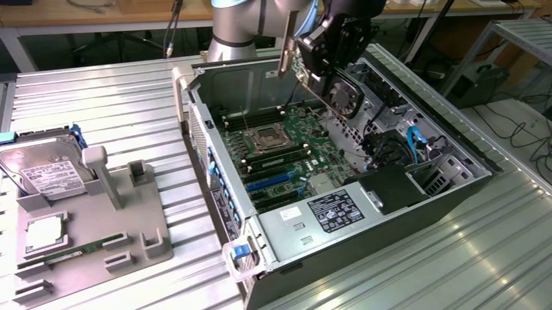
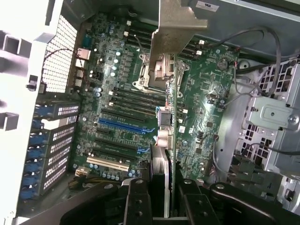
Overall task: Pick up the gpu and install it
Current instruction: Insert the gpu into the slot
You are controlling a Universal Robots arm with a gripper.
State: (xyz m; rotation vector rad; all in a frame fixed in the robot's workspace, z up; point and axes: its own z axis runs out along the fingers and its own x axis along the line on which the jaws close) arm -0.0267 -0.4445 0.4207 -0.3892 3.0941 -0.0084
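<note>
Finds, in the exterior view, the gripper [image 1: 332, 55] above the open computer case [image 1: 216, 139], toward one o'clock of the picture, clenched on the gpu [image 1: 345, 97]. Shows the card's broad face there: round black fan turned to the camera, silver end bracket [image 1: 284, 58] at ten o'clock of the fan. Takes in as well the grey fixture tray [image 1: 129, 239] at nine o'clock of the case, bearing the hard drive [image 1: 43, 171] and, toward seven o'clock, the memory stick [image 1: 64, 257].

Meets the gpu [image 2: 162, 159] edge-on in the wrist view, a thin green line pinched between two black fingers [image 2: 136, 201], with the bracket [image 2: 180, 28] at its far end and the motherboard [image 2: 206, 103] with its blue slot [image 2: 123, 125] beyond.

Cannot tell from the exterior view where the fingers bite; hidden behind the gripper's own body. Cuts off the finger bases in the wrist view.

Hangs just under the gripper, toward six o'clock of it, apart from the board.
</note>
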